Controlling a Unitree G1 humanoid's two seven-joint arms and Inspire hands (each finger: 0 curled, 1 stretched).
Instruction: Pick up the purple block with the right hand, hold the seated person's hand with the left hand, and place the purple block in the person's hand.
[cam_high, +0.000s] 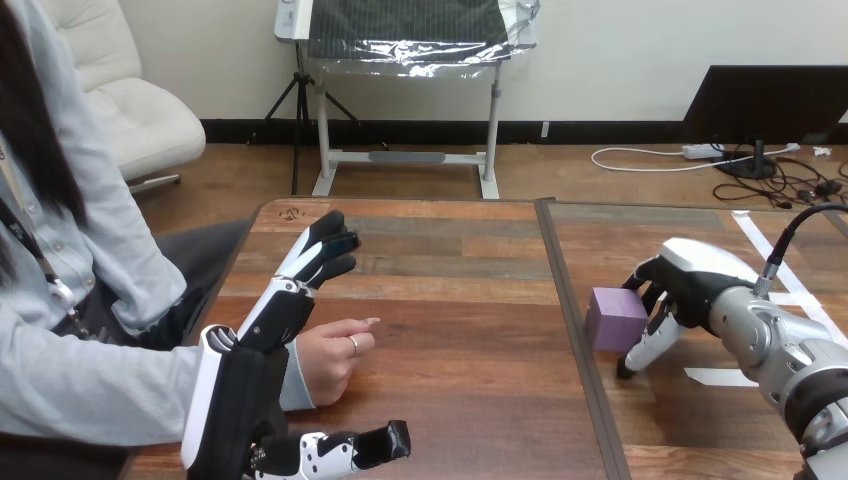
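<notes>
Head view, and the action is on the right half of the table: the block sits just right of the seam, about midway between the far and near edges, flat on the wood and not yet lifted. The right hand is on it from the right. Its fingers are curled over the block's far right corner, and the thumb comes down at the near right side with its tip on the table. So they're wrapped round the block's right end, though how firm that pinch is, I can't tell.

This looks like the grasp step. To do it well, the thumb should come up off the wood and press squarely on the near face, opposite the fingers, before any lift. With only the right end caught, the block could twist or slip out towards the seam, so go straight up and slowly.

Over by the left edge, the left hand has its fingers straight and together, pointing away across the table, and its thumb spread wide; it holds nothing. The person's hand rests on the table just beside it, loosely closed with one finger out. I can't tell whether the two touch, and nothing is curled round it.
</notes>
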